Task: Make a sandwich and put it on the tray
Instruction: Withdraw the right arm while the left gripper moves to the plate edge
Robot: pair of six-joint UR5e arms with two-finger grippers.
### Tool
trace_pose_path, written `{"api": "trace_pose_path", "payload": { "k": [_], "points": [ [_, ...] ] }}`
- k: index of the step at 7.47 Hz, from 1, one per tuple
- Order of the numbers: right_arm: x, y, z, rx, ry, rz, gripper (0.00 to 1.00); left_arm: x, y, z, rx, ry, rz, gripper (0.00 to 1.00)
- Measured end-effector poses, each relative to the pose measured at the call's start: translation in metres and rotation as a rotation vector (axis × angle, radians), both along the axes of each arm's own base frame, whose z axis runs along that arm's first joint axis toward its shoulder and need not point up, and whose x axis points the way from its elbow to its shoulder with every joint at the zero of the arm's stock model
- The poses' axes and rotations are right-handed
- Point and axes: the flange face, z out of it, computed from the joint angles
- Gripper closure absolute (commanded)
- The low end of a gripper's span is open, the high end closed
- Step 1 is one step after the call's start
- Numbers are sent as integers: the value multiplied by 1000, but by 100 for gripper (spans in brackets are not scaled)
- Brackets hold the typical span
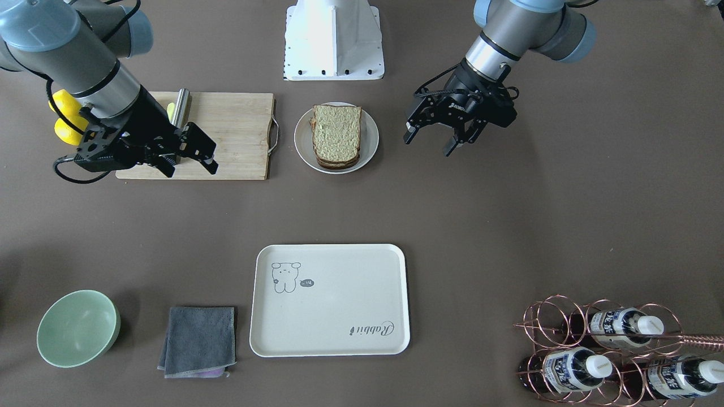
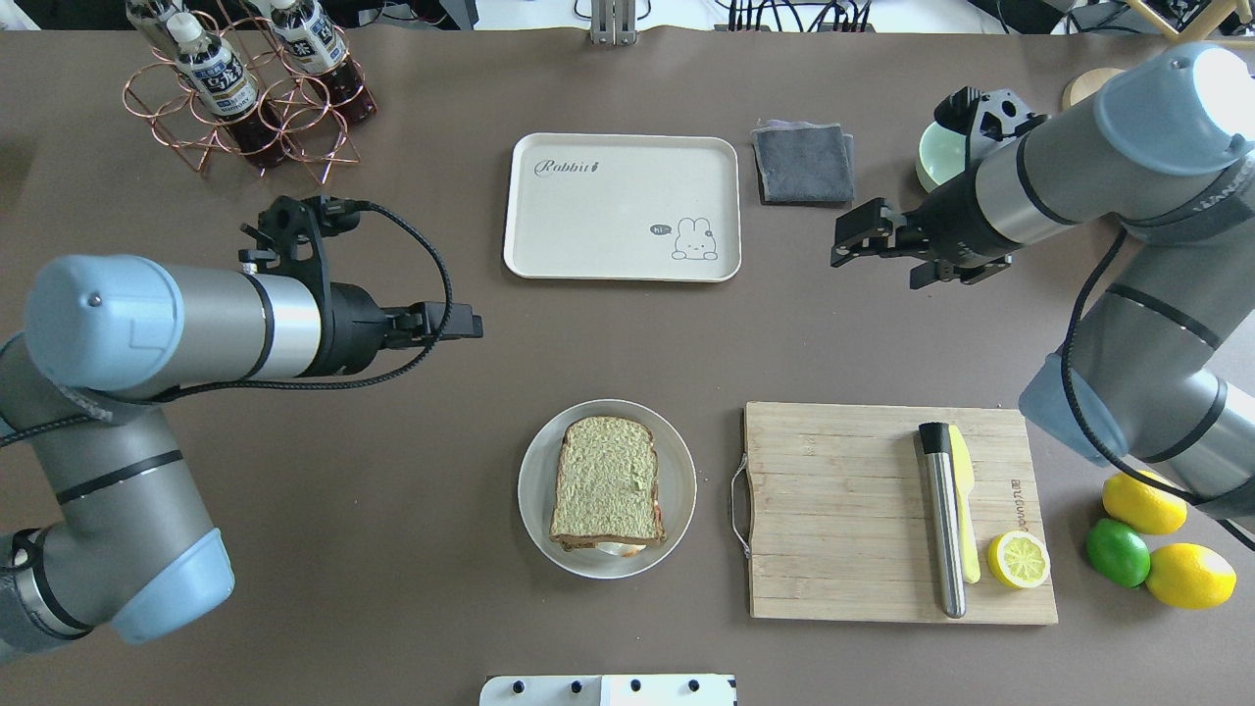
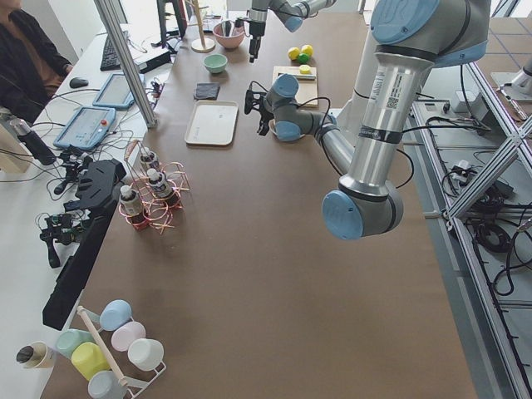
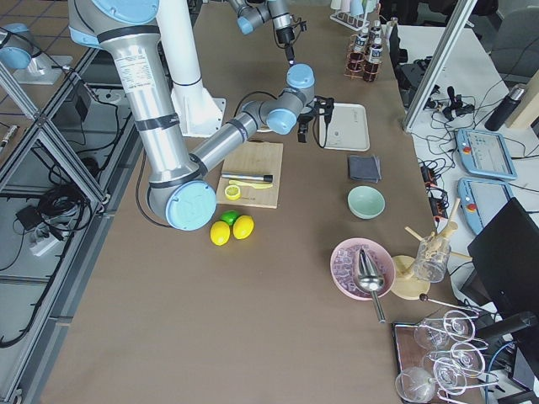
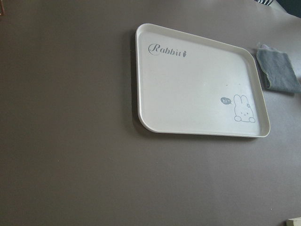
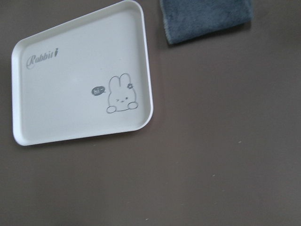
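Seen from overhead, the sandwich (image 2: 608, 480) sits stacked on a round white plate (image 2: 534, 471), its rough green-tan bread on top. The smooth cream tray (image 2: 621, 211) lies at the plate's 12 o'clock. A folded grey cloth (image 2: 802, 162) is at the tray's 3 o'clock. A wooden board (image 2: 833, 510) lies at the plate's 3 o'clock. The left gripper (image 1: 430, 144) and right gripper (image 1: 191, 167) hover with their jaws spread.
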Motion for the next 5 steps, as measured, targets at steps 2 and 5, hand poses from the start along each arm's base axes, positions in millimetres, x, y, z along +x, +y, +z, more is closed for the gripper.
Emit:
{"api": "trace_pose_path", "payload": {
  "k": [2, 5],
  "points": [
    [60, -22, 60, 75, 174, -63, 0, 50, 48, -11, 6, 15, 1, 17],
    [176, -29, 161, 188, 272, -209, 0, 73, 71, -7, 7, 4, 18, 49]
  ]
}}
